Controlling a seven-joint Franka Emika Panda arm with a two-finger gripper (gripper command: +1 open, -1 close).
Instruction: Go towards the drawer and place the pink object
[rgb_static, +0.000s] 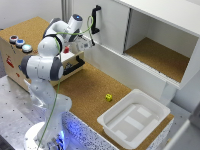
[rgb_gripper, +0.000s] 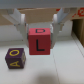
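- White plastic tub (rgb_static: 134, 118): exterior view, nearest the camera; rectangular, shallow, sitting at the near corner of the cork-topped desk (rgb_static: 90, 90).
- Yellow cube (rgb_static: 108, 97): small, dark marks on its faces, alone on the cork just beside the tub.
- Robot arm (rgb_static: 45, 65): white jointed Panda, base at the exterior view's left, reaching up and across toward the cabinet.
- Claw (rgb_static: 90, 44): at the arm's far end, close to the white cabinet door (rgb_static: 100, 22) with its vertical black handle (rgb_static: 95, 19); too blurred in this view to read its fingers.
- Drawer (rgb_static: 20, 57): pale plywood box at the exterior view's left, long black bar handle (rgb_static: 72, 66) on its front, partly hidden by the arm; round blue and green buttons (rgb_static: 20, 43) on top.
- Open cabinet bay (rgb_static: 160, 55): white walls, cork floor, at the exterior view's right.
- Pink object (rgb_gripper: 39, 41): wrist view; reddish-pink cube, black "L" on its front face, "D" on its upper face. Held off the surface between the two white fingers (rgb_gripper: 17, 21), which press on opposite sides; claw narrowed around it.
- Purple block (rgb_gripper: 15, 57): yellow letters "A" and "O", resting on a pale surface beside and below the pink object, apart from it.
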